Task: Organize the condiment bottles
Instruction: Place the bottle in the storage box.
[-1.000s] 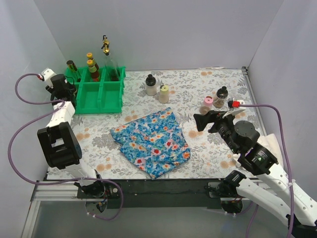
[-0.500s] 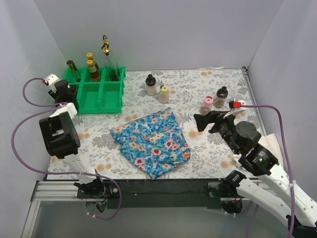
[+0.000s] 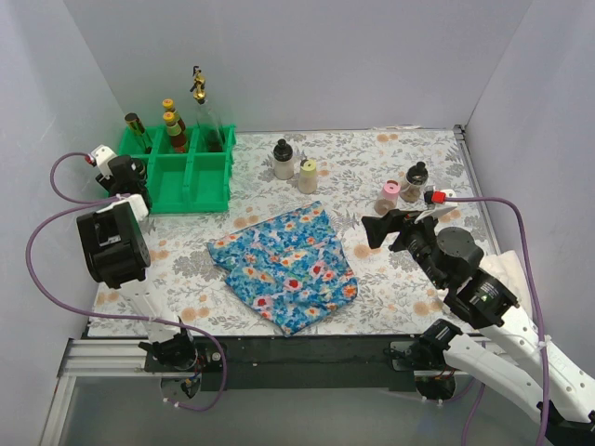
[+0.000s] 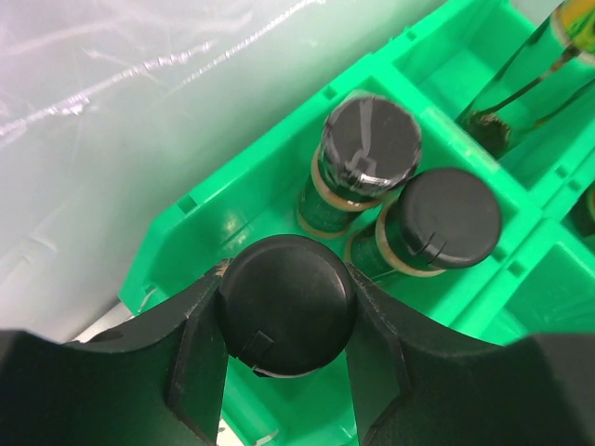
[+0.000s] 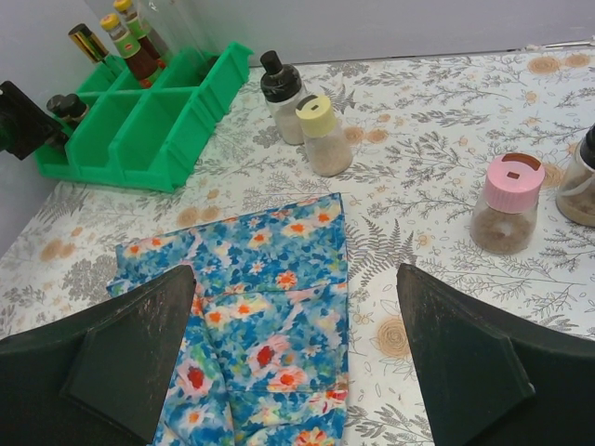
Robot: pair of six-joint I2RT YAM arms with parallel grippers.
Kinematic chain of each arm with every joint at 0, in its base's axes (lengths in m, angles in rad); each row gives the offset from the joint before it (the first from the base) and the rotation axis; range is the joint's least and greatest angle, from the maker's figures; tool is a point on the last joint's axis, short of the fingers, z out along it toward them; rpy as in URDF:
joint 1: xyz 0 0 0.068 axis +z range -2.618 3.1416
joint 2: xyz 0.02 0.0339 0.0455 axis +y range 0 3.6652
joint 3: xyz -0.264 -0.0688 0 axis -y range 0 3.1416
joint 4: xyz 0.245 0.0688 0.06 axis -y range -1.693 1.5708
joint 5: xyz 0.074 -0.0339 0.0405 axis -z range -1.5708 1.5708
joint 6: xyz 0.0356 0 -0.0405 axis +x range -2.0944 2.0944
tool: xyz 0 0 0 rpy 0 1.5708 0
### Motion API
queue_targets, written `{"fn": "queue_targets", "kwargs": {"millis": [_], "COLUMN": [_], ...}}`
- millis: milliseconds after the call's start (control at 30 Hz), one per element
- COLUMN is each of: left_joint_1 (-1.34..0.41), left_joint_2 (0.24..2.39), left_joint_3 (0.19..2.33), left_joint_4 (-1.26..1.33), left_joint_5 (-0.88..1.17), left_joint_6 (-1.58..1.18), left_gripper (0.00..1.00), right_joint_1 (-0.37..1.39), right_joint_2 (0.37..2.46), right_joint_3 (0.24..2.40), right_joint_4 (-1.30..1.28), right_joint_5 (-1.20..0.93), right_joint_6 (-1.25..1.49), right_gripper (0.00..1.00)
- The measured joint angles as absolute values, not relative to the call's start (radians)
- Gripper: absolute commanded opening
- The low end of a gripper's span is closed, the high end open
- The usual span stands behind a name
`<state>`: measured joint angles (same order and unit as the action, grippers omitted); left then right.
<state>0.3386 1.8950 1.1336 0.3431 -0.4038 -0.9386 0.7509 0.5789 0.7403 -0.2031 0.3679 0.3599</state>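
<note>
Left claw [image 4: 286, 314] is clamped on a black-capped jar [image 4: 279, 283] at the left end of the near left compartment of the green tray [image 3: 208, 197], which sits at the far left corner of the surface [image 3: 418, 149]. Whether the jar rests on the compartment floor cannot be told. Two more black-capped jars [image 4: 444, 216] stand upright in that compartment, just beside it. Sauce bottles [image 3: 174, 130] and a gold-topped bottle [image 3: 199, 98] occupy the far compartments. Right claw [image 5: 293, 279] is spread wide and empty, over the right edge of the cloth [image 3: 284, 265] at mid-surface. A white bottle [image 3: 283, 160] and cream shaker [image 3: 308, 176] stand together toward the far edge; a pink-lidded shaker [image 3: 388, 197] and dark jar [image 3: 416, 181] stand near the right edge.
</note>
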Motion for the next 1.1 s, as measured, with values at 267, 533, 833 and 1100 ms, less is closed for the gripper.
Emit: {"fn": "queue_targets", "kwargs": {"millis": [267, 533, 833, 1100], "left_joint_1": [0.339, 0.339, 0.339, 0.322], "left_joint_2": [1.927, 1.928, 1.863, 1.569], "left_joint_3": [1.134, 1.134, 1.207, 1.265], "left_joint_4": [0.346, 0.34, 0.168, -0.036], "left_joint_5": [-0.405, -0.425, -0.439, -0.38], "left_joint_6": [-0.959, -0.97, -1.011, -1.093], "left_gripper": [0.69, 0.83, 0.98, 0.98], "right_joint_1": [0.751, 0.751, 0.75, 0.748], "right_joint_2": [0.562, 0.556, 0.538, 0.643], "right_joint_3": [0.73, 0.73, 0.752, 0.815], "right_joint_4": [-0.205, -0.221, -0.289, -0.442], "right_joint_5": [0.386, 0.39, 0.389, 0.337], "right_joint_6": [0.36, 0.36, 0.387, 0.469], "right_gripper": [0.99, 0.99, 0.99, 0.96]}}
